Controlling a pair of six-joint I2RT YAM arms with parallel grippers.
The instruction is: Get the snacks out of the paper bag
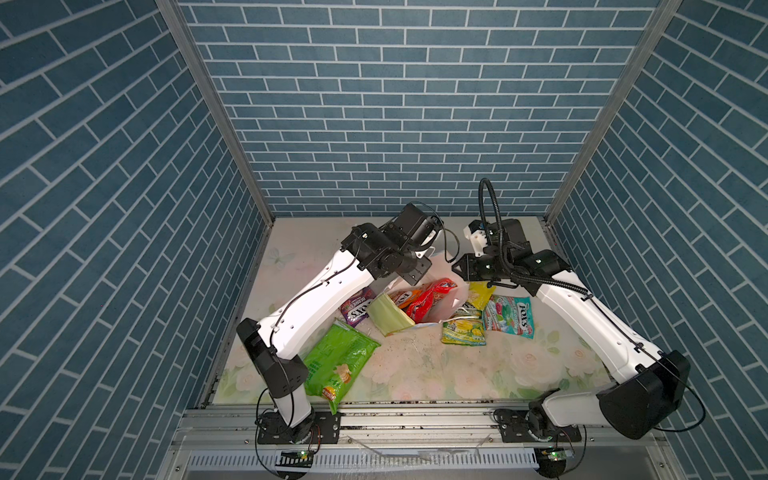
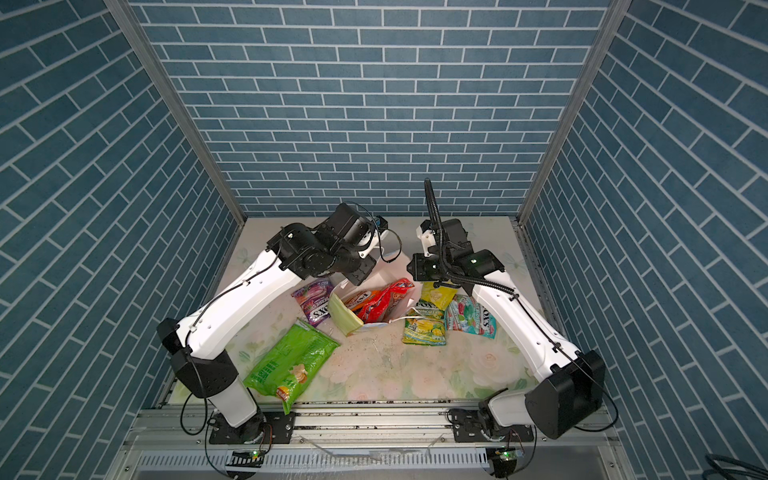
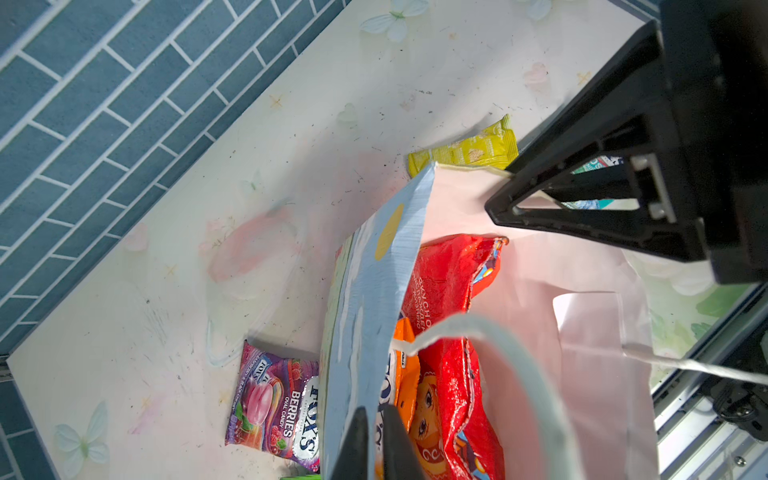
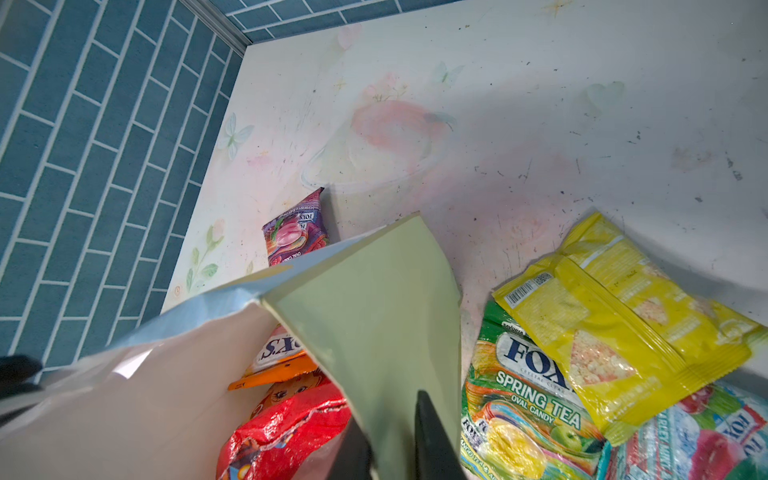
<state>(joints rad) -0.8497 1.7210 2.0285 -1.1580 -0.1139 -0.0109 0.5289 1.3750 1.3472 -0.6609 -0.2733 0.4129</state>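
Note:
The paper bag (image 1: 388, 318) (image 2: 345, 316) leans open at mid-table, and a red pack (image 1: 432, 299) (image 3: 449, 291) and an orange FOX'S pack (image 3: 405, 374) (image 4: 278, 361) lie inside it. My left gripper (image 3: 374, 440) is shut on its blue sky-print panel (image 3: 374, 291), one finger on each face. My right gripper (image 4: 392, 449) is closing on the pale green side wall (image 4: 374, 311) at the opposite rim. In both top views the left wrist hides its fingertips. A white cord handle (image 3: 519, 374) loops across the mouth.
On the table lie a purple FOX'S pack (image 1: 357, 309) (image 3: 274, 407) left of the bag, a green chip bag (image 1: 336, 361) front left, and to the right a yellow pack (image 1: 480, 295) (image 4: 615, 307), a Spring Tea pack (image 1: 463, 330) and a teal FOX'S pack (image 1: 509, 316). Brick walls enclose three sides.

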